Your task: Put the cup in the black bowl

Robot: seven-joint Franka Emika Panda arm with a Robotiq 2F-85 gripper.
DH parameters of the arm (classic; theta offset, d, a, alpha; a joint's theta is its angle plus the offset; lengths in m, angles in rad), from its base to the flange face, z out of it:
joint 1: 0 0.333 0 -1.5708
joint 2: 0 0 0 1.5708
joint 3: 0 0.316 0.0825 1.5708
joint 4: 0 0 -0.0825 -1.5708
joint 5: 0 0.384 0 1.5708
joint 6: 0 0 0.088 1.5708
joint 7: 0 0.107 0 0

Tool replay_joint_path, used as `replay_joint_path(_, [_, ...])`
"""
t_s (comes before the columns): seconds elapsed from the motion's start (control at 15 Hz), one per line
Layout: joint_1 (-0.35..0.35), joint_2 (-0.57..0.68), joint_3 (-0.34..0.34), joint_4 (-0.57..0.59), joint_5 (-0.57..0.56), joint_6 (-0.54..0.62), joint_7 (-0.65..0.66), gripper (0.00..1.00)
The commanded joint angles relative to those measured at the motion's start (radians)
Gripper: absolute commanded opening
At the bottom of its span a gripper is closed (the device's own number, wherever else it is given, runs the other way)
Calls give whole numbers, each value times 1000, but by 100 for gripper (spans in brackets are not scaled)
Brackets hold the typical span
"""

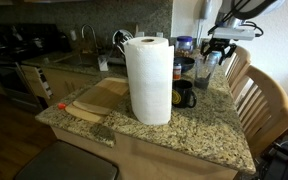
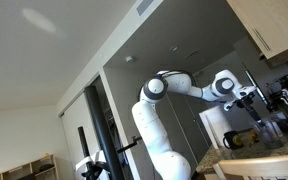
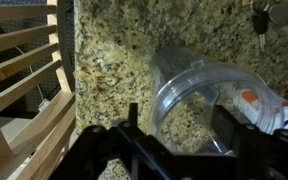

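The gripper [image 3: 178, 114] hung over the cup [image 3: 199, 95] with its jaws apart. One dark finger [image 3: 132, 122] showed on each side of the clear rim in the wrist view. The fingers' lower parts were cut off by the bottom edge. It could not be told whether either touched the glass.

In an exterior view the gripper [image 1: 216, 47] sat just above the cup [image 1: 205, 72], which stood on the counter [image 1: 199, 125] near its far right corner. There the cup was small and blurred against the clutter behind it.

A white, orange and blue thing [image 3: 260, 106] lay beside the cup at the right of the wrist view, half hidden by it and too unclear to name. Keys [image 3: 260, 14] were cut off at the top right.

The bowl [image 1: 185, 68] was hard to make out. It showed only as a low dark shape between the roll [image 1: 148, 80] and the cup, partly hidden behind the roll. The mug [image 1: 184, 95] stood in front of it, near the roll.

Bare granite lay to the left of the cup in the wrist view, up to the counter's edge [image 3: 74, 70]. Chair slats [image 3: 24, 70] stood close beyond that edge. In an exterior view a chair [image 1: 264, 100] crowded that same side of the counter. A board [image 1: 96, 100] lay to the left of the roll.

From the low exterior view only the arm [image 2: 174, 88] was plain, and the counter was mostly out of frame.
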Motion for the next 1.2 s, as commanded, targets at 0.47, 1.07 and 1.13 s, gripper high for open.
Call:
replay_joint_path(0.47, [10,0,-12,-3,-16,19,-4,0])
replay_joint_path(1.07, [-48,-124,-63,75,-228,57,-78,3])
replay_joint_path(1.13, [-66,-136,-78,106,-264,64,-108,3])
